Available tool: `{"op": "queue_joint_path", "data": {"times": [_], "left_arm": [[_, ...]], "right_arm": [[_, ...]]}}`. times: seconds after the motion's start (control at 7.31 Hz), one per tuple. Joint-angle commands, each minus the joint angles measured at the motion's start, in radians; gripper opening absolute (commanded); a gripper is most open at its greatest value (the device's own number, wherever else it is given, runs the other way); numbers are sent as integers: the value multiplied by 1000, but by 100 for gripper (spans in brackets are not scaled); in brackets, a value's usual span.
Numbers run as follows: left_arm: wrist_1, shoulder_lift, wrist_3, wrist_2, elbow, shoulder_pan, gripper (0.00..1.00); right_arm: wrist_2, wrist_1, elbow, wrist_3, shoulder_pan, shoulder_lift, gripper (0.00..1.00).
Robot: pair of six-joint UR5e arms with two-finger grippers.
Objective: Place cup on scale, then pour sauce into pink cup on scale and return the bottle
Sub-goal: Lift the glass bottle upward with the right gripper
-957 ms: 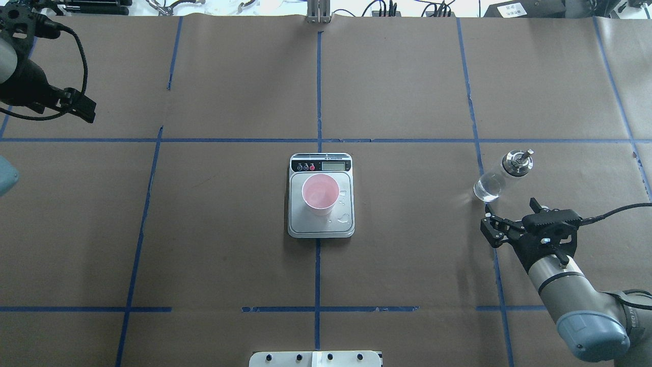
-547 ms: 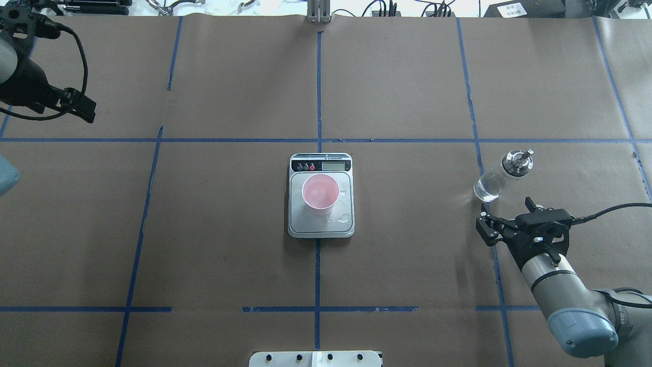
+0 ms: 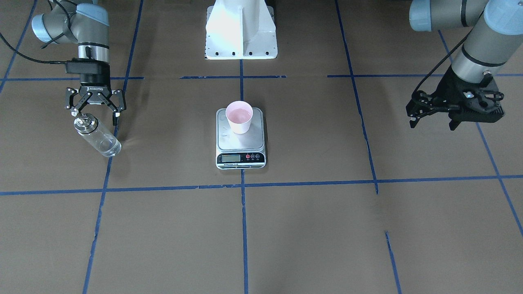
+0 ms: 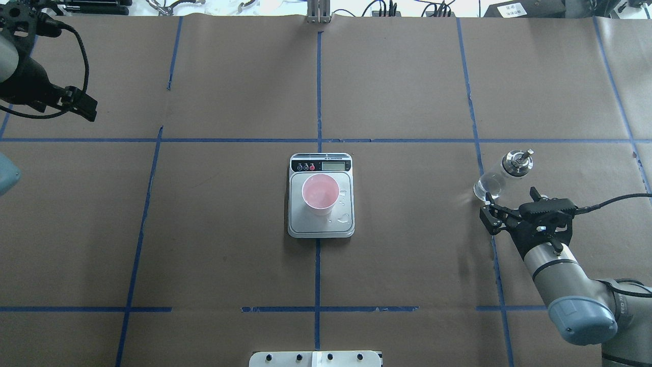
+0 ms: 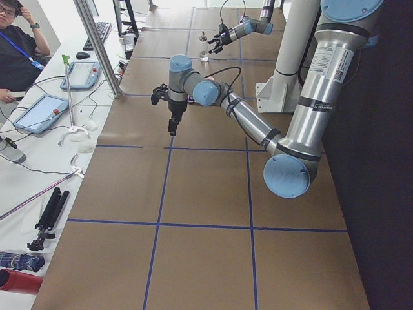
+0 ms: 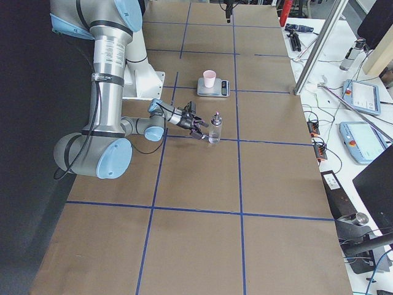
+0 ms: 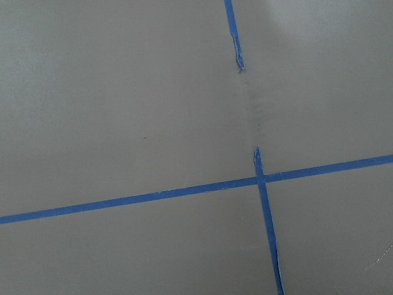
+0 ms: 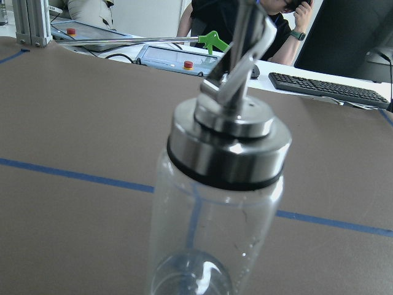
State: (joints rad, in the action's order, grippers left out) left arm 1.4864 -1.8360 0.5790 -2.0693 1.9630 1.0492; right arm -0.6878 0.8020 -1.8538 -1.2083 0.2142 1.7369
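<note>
The jaws of the right gripper [image 3: 96, 113] are held spread just beside the clear glass bottle with a metal pour cap [image 3: 98, 138], which is stood on the brown paper-covered worktop [image 3: 310, 228]. The left gripper [image 3: 432, 122] is held with jaws spread and empty, well apart from it. The small pale pink cup [image 3: 239, 116] is seated on the steel-topped kitchen scale [image 3: 241, 142] between them.

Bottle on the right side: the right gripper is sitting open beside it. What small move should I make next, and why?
Probably ease the right gripper forward until its open fingers straddle the bottle, then close. The cup already stands on the scale, the bottle is upright on the table and ungripped, and the right wrist view shows it centred and close.
</note>
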Motion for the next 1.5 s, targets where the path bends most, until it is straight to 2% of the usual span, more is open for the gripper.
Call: {"op": "queue_joint_path", "data": {"times": [0.0,0.96,1.37], "left_arm": [[0,-2,1,0,-1,0,100],[-5,-3,8,0,-4,-1,100],[-9,-5,12,0,-4,-1,100]], "right_arm": [[-3,-7,5,38,17,-33,100],[-22,-10,74,39,62,-68,100],[-44,-52,110,64,80,-94,100]]}}
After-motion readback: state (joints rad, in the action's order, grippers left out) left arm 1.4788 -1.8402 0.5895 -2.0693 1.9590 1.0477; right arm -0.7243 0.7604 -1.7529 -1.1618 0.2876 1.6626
